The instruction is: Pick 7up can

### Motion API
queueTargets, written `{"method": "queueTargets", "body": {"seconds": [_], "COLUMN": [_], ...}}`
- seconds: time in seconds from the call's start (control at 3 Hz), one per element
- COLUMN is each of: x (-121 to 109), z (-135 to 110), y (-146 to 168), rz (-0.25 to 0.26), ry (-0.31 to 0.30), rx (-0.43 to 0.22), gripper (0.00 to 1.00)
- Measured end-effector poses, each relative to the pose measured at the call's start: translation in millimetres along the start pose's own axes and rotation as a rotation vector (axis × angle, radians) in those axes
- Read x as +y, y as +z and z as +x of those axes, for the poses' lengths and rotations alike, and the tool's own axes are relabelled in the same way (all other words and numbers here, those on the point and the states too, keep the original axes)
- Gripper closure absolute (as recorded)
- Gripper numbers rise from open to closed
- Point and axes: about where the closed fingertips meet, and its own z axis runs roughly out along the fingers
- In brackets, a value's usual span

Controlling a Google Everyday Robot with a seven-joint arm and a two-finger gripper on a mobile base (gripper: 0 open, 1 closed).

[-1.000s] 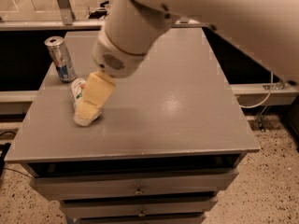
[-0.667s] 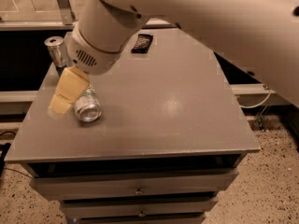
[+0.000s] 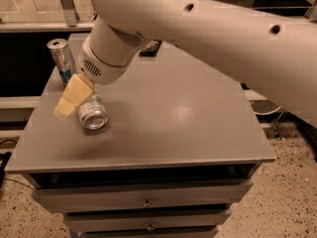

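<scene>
7up can [image 3: 93, 115] on its side | gripper [image 3: 70, 100] just beside it, left

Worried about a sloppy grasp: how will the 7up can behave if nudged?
The 7up can lies on its side, so a nudge would probably roll it across the flat table. Its shiny round wall looks slick and may slip from a loose grip. The gripper sits right beside it, on the picture's left.

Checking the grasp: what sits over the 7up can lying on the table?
The gripper sits over the 7up can, overlapping its rear part. That part is covered, so contact cannot be seen. The can's silver end faces the camera.
</scene>
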Motion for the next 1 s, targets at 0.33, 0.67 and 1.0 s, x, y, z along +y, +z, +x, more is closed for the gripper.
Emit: {"method": "queueTargets", "body": {"seconds": [0.33,0.67,1.0], "x": [-12.6,-12.3,-12.0], "z": [9.9,20.0,24.0], "y": [15.8,43.1,55.2], "rz": [0.012,0.003,0.002], "ry": [0.057,0.113,0.135], "rx": [0.017,0.047,0.057], "gripper": [0.00,0.00,0.00]}}
